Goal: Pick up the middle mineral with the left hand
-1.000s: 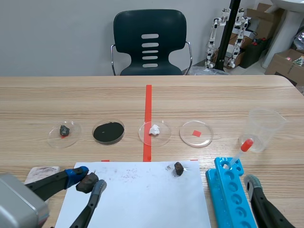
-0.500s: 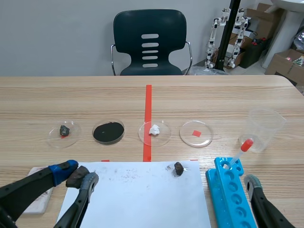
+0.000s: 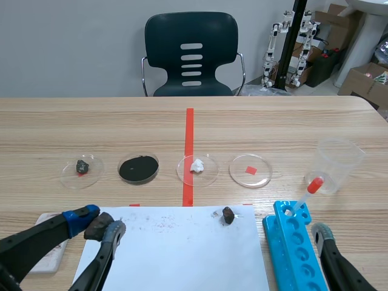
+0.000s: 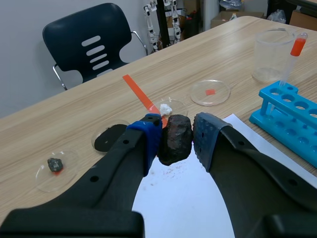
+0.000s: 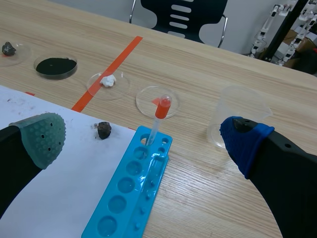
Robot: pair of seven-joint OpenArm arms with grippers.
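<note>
The left tool (image 4: 177, 134) squeezes the dark brown rock (image 4: 173, 145) between its two pads, over the left edge of the white paper (image 3: 182, 254) on the counter (image 3: 273, 121). The right tool (image 5: 143, 136) is wide open near the blue rack (image 5: 130, 196).

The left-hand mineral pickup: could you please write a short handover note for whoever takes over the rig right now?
Left gripper: shut on the dark mineral, at the left edge of the white sheet.
Right gripper: open, holding nothing, raised beside the blue rack.
A second mineral lies on the sheet; a third mineral sits in the leftmost dish.
Done: mineral gripped, apparently clear of the sheet.
Left: confirm the lift and hold the grip.
</note>
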